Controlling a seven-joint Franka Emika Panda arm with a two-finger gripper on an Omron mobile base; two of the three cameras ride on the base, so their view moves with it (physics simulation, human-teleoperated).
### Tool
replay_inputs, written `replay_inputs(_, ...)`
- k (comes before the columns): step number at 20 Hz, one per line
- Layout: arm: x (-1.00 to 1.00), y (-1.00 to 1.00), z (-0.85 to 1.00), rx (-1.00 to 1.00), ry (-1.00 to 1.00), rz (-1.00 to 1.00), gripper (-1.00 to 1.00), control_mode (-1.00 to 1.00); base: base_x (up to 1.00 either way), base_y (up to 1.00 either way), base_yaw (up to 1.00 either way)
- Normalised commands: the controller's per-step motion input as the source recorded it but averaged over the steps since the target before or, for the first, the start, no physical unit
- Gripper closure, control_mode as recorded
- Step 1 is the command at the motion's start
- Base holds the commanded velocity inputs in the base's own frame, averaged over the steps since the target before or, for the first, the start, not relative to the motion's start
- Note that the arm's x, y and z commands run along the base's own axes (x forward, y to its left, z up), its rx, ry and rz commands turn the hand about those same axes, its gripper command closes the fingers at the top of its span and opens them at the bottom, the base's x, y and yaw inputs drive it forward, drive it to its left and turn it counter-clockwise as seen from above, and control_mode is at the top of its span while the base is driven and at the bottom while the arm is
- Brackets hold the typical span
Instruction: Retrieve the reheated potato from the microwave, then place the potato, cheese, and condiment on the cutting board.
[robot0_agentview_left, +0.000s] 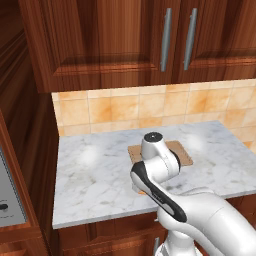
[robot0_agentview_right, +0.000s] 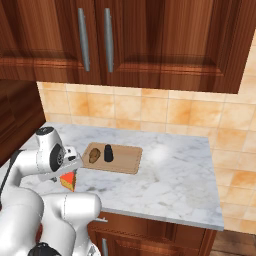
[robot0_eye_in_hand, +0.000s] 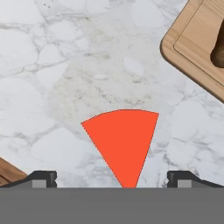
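A: What sat nearest the gripper (robot0_eye_in_hand: 112, 179)?

B: The cheese (robot0_eye_in_hand: 123, 146), a thick wedge, red-orange on top, on the counter (robot0_eye_in_hand: 52, 78), its point between the wide-spread, empty fingers.

A: Anything hard to see?

B: From the left, the arm hid most of the board (robot0_agentview_left: 182, 152). From the hand, only the board's corner showed (a dark shape on it cut off).

A: And farther back?

B: The potato (robot0_agentview_right: 93, 156) and condiment (robot0_agentview_right: 108, 153) stood side by side on the board. White marble, orange tiles (robot0_agentview_right: 150, 110), dark wood cabinets (robot0_agentview_right: 165, 40) above.
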Motion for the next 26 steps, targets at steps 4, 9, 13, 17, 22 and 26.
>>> replay_inputs(4, 0.07, -0.13, -0.24, 0.0, 0.0, 0.0, -1.0, -1.0, 0.0, 0.0, 0.0)
replay_inputs(9, -0.04, -0.02, -0.26, 0.04, 0.03, 0.0, -1.0, -1.0, 0.0, 0.0, 0.0)
replay_inputs(13, 0.0, -0.02, -0.32, 0.05, 0.0, 0.0, -1.0, -1.0, 0.0, 0.0, 0.0)
replay_inputs(17, -0.01, -0.04, -0.37, 0.01, 0.0, 0.0, -1.0, -1.0, 0.0, 0.0, 0.0)
replay_inputs(22, 0.0, -0.13, -0.46, 0.0, 0.01, 0.0, -1.0, -1.0, 0.0, 0.0, 0.0)
replay_inputs(26, 0.0, -0.18, -0.44, 0.02, 0.01, 0.0, -1.0, -1.0, 0.0, 0.0, 0.0)
